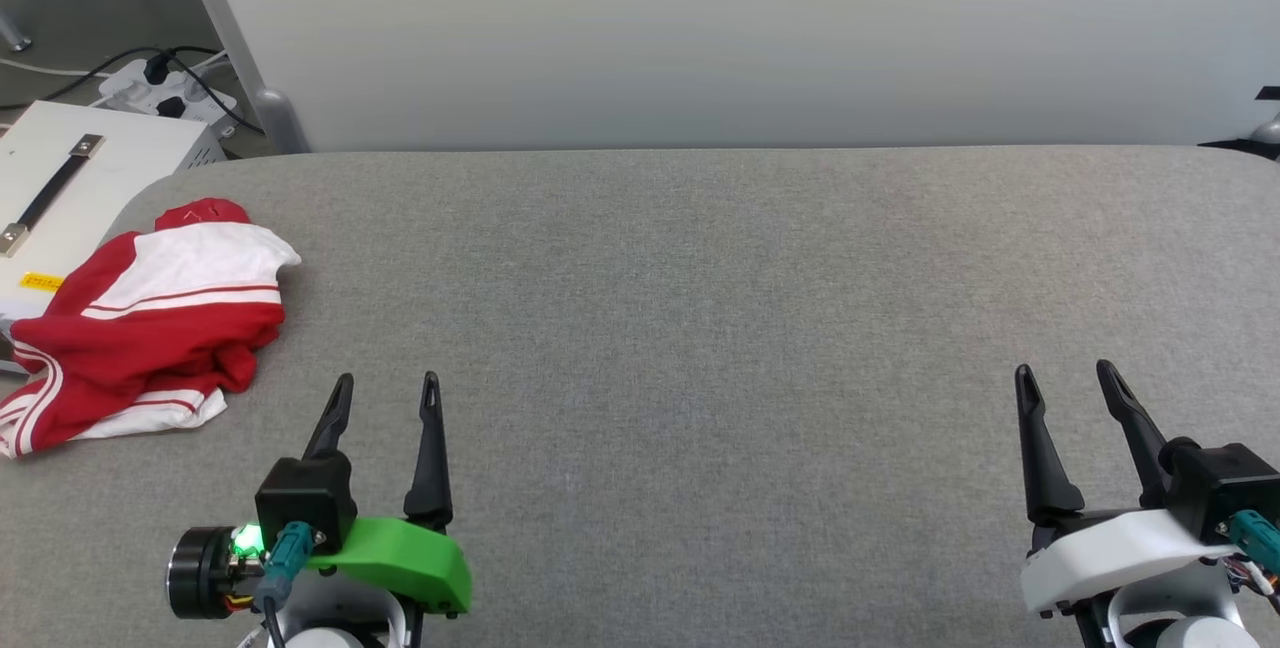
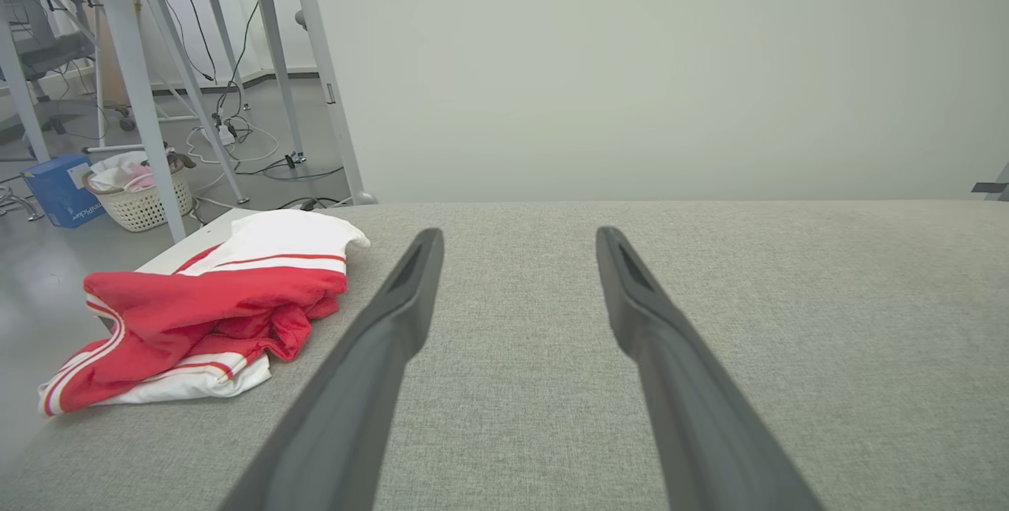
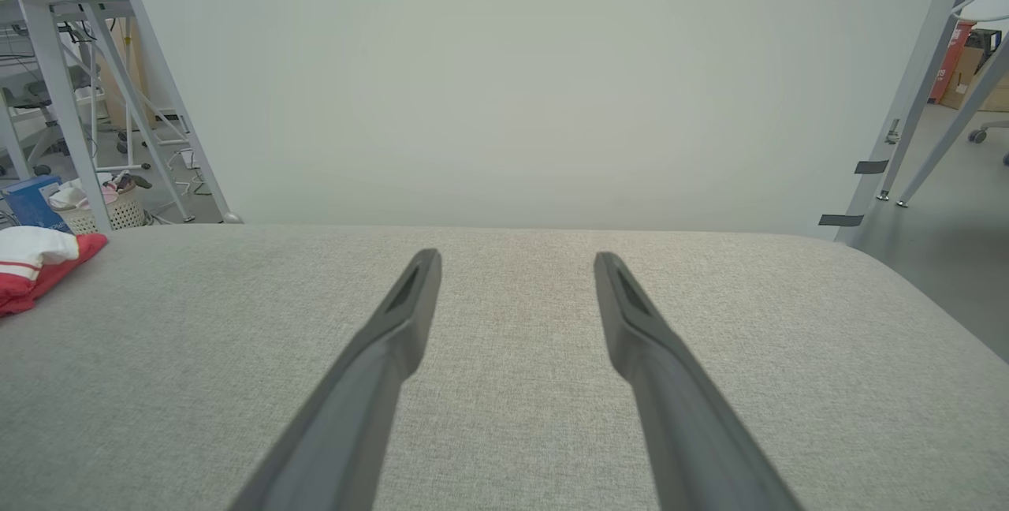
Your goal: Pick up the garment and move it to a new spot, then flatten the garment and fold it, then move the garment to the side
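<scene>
The garment (image 1: pixel 150 313), a red and white jersey with striped trim, lies crumpled at the far left edge of the grey table (image 1: pixel 700 328), partly hanging over it. My left gripper (image 1: pixel 388 386) hovers open over the table just right of the garment, nothing between its fingers. In the left wrist view the garment (image 2: pixel 205 310) sits left of the open left gripper (image 2: pixel 519 236). My right gripper (image 1: pixel 1065 373) stands open far to the right, empty. In the right wrist view the right gripper (image 3: pixel 516 259) points over bare cloth, and a corner of the garment (image 3: pixel 35 266) shows at the left edge.
A white box with a black handle (image 1: pixel 60 188) stands off the table's left side, under the garment's edge. Cables and a power strip (image 1: pixel 165 88) lie on the floor behind it. A pale wall panel (image 1: pixel 700 28) rises behind the table. A laundry basket (image 2: pixel 142 195) sits on the floor.
</scene>
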You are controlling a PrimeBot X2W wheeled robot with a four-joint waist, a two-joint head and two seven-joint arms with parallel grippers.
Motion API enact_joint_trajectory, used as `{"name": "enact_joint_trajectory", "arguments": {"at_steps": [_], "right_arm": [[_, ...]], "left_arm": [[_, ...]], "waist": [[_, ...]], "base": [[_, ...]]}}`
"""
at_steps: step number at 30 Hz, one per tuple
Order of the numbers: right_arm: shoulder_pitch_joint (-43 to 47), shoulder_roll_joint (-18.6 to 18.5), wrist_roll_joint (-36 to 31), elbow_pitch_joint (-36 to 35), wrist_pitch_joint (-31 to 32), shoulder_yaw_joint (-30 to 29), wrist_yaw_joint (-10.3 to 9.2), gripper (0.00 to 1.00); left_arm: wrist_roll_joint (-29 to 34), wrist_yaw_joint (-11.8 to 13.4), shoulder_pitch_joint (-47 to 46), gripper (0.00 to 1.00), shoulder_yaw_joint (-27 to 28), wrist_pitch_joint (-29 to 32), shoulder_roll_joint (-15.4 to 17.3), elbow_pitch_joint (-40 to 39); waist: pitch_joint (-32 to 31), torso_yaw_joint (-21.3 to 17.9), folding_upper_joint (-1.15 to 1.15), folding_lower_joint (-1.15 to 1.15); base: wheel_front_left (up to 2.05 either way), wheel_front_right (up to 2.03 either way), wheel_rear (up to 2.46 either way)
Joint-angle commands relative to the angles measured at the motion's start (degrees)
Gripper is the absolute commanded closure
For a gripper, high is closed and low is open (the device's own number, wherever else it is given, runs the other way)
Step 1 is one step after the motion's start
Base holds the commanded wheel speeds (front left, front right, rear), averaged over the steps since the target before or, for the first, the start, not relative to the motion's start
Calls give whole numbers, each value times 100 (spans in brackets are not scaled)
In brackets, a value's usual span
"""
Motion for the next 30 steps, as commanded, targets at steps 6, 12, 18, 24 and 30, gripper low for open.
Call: {"name": "enact_joint_trajectory", "arguments": {"at_steps": [6,12,18,24,30], "right_arm": [[123,-6,105,-46,-140,-7,-3,0],[163,-6,145,-65,-211,-5,-3,0],[191,-6,189,-87,-281,-9,-3,0],[233,-7,230,-113,-350,1,-4,0],[281,-7,241,-143,-421,16,-4,0]], "left_arm": [[-68,14,18,0,-63,-118,-16,15],[-105,24,30,0,-98,-189,-17,20],[-156,13,30,0,-129,-261,-19,25],[-210,-16,49,0,-154,-331,-20,27],[-239,-17,74,0,-181,-402,-21,53]], "waist": [[5,4,0,0],[6,6,0,0],[11,12,0,0],[10,15,0,0],[4,16,0,0]], "base": [[0,0,0],[0,0,0],[0,0,0],[0,0,0],[0,0,0]]}}
